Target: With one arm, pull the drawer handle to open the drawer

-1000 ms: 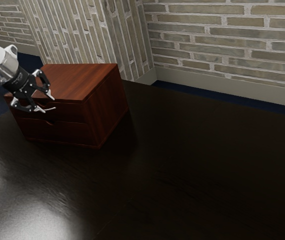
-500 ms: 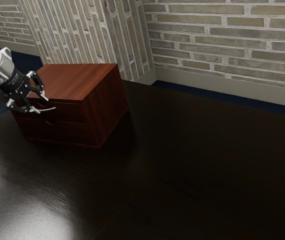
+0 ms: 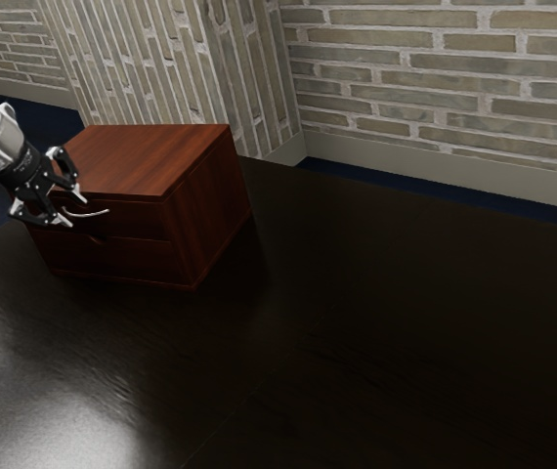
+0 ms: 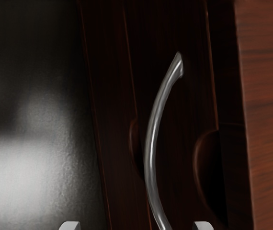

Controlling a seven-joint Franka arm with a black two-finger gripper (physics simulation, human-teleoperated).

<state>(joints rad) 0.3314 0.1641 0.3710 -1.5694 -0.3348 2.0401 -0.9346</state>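
A reddish-brown wooden cabinet (image 3: 151, 195) with two drawers stands on the dark table at the exterior view's left. The upper drawer (image 3: 127, 217) carries a curved silver handle (image 3: 91, 210), which the wrist view has close up (image 4: 152, 143). My gripper (image 3: 69, 207) hovers at the handle's outer end, open, one finger above it and one below. Close up, the fingertips (image 4: 69, 225) stand well apart on either side of the bar without touching it. The upper drawer front looks about flush with the lower one.
The dark glossy table (image 3: 337, 332) stretches wide toward the exterior view's right and front. Brick walls (image 3: 435, 68) run behind the cabinet. A bright glare lies on the table at the front left (image 3: 24, 430).
My hand has shifted slightly toward the exterior view's left, still by the cabinet front, staying open. The handle and drawer have not visibly moved.
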